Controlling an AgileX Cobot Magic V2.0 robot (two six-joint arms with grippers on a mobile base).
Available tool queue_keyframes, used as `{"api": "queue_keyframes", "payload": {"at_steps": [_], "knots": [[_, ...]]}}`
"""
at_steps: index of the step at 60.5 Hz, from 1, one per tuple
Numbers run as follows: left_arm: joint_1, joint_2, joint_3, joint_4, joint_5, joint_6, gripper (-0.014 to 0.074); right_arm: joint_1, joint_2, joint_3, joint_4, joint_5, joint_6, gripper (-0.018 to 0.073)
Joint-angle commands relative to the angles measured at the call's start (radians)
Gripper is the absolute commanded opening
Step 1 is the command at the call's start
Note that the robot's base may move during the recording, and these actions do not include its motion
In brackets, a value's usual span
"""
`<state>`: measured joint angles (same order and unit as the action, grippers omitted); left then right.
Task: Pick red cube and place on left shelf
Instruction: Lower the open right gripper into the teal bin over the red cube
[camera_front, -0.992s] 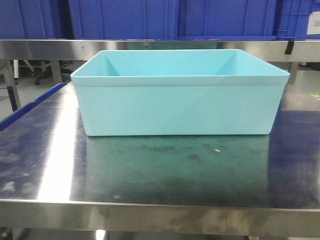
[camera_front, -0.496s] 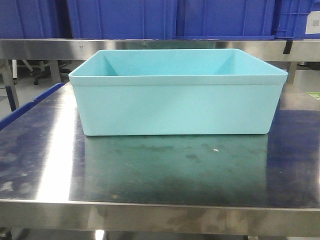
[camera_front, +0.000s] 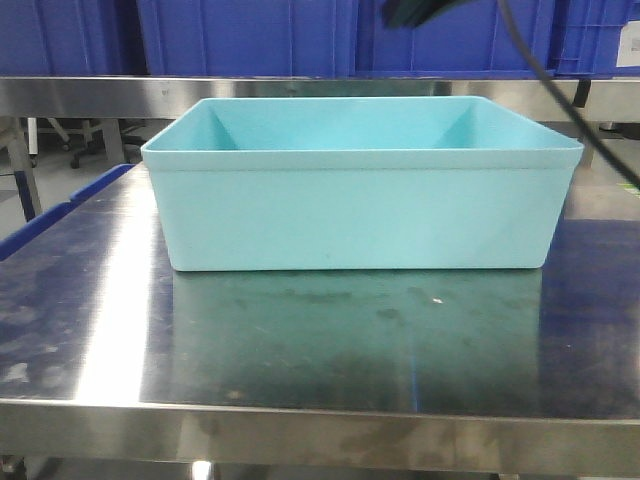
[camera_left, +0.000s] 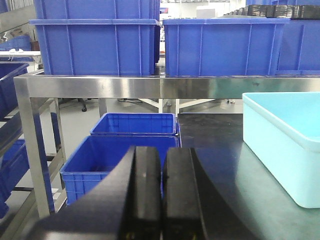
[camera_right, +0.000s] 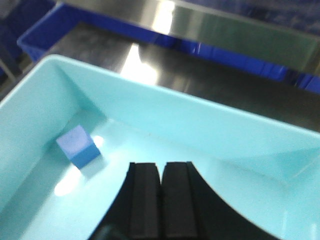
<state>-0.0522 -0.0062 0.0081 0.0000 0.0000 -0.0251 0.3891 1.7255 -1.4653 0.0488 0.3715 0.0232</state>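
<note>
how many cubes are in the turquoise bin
1. A blue cube sits on the turquoise bin floor near a corner; the right gripper hides some floor, so more may be hidden.

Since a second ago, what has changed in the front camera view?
A dark arm part and its cable have come into the top of the view, above the light blue bin. The bin stays put on the steel table; nothing grasped.
</note>
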Motion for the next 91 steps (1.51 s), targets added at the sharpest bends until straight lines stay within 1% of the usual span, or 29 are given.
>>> {"api": "queue_keyframes", "payload": {"at_steps": [1,2,5,6,9,11,27,51,91], "knots": [[0.000,-0.015,0.025,0.000,-0.083,0.000,0.0102,0.008,0.006,-0.088,0.001,0.002,-0.002,0.0232],[0.000,-0.015,0.025,0.000,-0.083,0.000,0.0102,0.009,0.013,-0.096,0.002,0.014,-0.002,0.0273],[0.000,-0.015,0.025,0.000,-0.083,0.000,0.0102,0.013,0.039,-0.122,0.004,0.057,-0.002,0.0437],[0.000,-0.015,0.025,0.000,-0.083,0.000,0.0102,0.013,0.045,-0.128,0.004,0.065,-0.002,0.0472],[0.000,-0.015,0.025,0.000,-0.083,0.000,0.0102,0.015,0.063,-0.143,0.004,0.086,-0.002,0.0561],[0.000,-0.015,0.025,0.000,-0.083,0.000,0.0102,0.015,0.069,-0.147,0.004,0.094,-0.002,0.0574],[0.000,-0.015,0.025,0.000,-0.083,0.000,0.0102,0.015,0.098,-0.148,0.004,0.097,-0.002,0.0510],[0.000,-0.015,0.025,0.000,-0.083,0.000,0.0102,0.015,0.169,-0.148,0.004,0.151,-0.002,0.0511],[0.000,-0.015,0.025,0.000,-0.083,0.000,0.0102,0.015,0.208,-0.148,0.004,0.147,-0.002,0.0511]]}}
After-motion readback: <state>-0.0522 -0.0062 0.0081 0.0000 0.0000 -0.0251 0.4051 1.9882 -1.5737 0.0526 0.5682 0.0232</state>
